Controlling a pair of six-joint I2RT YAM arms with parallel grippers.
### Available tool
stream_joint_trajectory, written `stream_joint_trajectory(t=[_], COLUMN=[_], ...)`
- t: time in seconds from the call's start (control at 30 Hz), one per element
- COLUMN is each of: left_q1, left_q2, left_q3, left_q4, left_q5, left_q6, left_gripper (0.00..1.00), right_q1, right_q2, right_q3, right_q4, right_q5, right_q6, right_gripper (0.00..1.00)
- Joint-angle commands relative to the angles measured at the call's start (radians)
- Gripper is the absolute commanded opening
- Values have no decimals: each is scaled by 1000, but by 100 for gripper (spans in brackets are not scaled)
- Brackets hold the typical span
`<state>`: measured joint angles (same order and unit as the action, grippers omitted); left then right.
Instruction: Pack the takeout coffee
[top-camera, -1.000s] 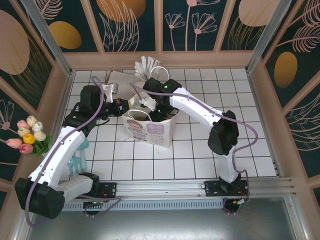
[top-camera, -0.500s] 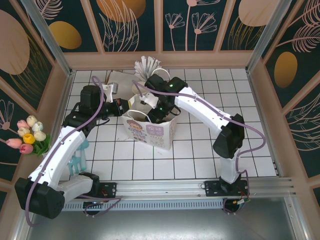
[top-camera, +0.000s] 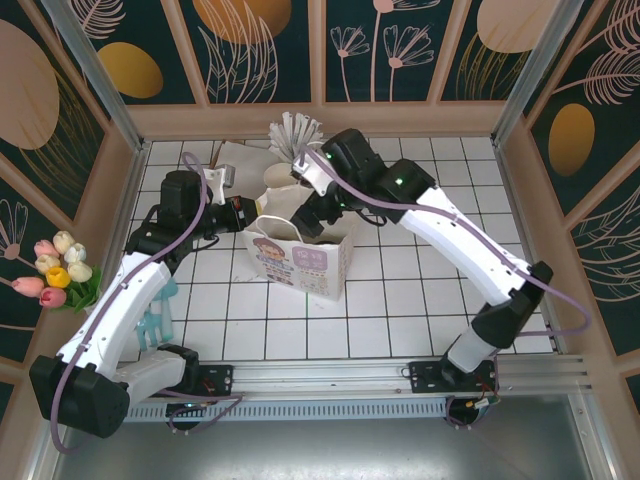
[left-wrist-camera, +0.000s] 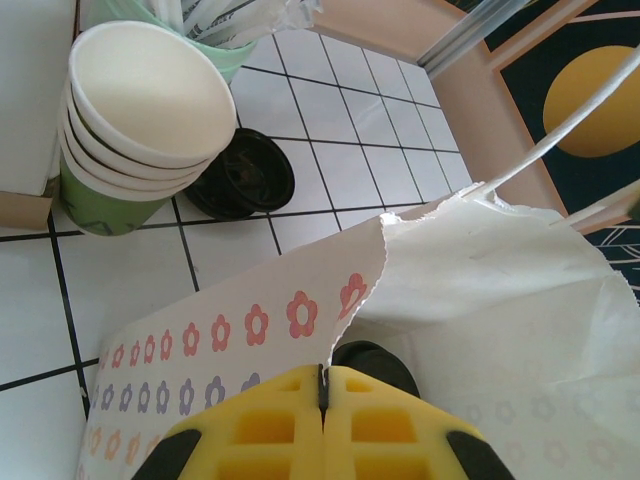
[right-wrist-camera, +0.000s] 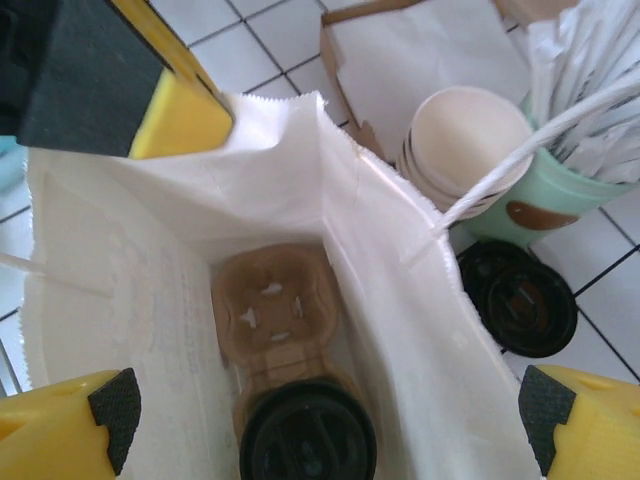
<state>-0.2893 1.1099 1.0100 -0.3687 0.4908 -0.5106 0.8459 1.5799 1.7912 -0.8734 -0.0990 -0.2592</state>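
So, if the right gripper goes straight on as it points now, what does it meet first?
Probably the dark lid of the takeout coffee, sitting in the brown carrier inside the white bag. The right gripper, jaws open, points into the bag; depth is unclear.

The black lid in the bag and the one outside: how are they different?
The bag lid is inside the white bag; the tile lid is outside. The bag lid sits in the brown carrier; the tile lid lies on tiles. Both are round, black.
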Motion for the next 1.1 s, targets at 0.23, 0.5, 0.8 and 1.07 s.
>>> stream_joint_trajectory(t=[0.23,0.5,0.8,1.07], left_q1=[-3,-3,-3,-6], left_q2=[-17,-4,11,8], left_q3=[1,-12,-12,-31], left_q4=[40,72,82,112], left_q5=[-16,-24,-23,-22], left_q6=[-32,-67,-131,-223], left_gripper=[0,0,0,0], right_q1=[13,13,14,12], right_q2=[-368,-574,-512,-337], right_q3=[-374,-615,-605,-510], right_q4=[452,432,194,143], right_q5=[152,156,311,274], right_q6=[456,829,1158,1135], right_gripper=[99,99,91,62])
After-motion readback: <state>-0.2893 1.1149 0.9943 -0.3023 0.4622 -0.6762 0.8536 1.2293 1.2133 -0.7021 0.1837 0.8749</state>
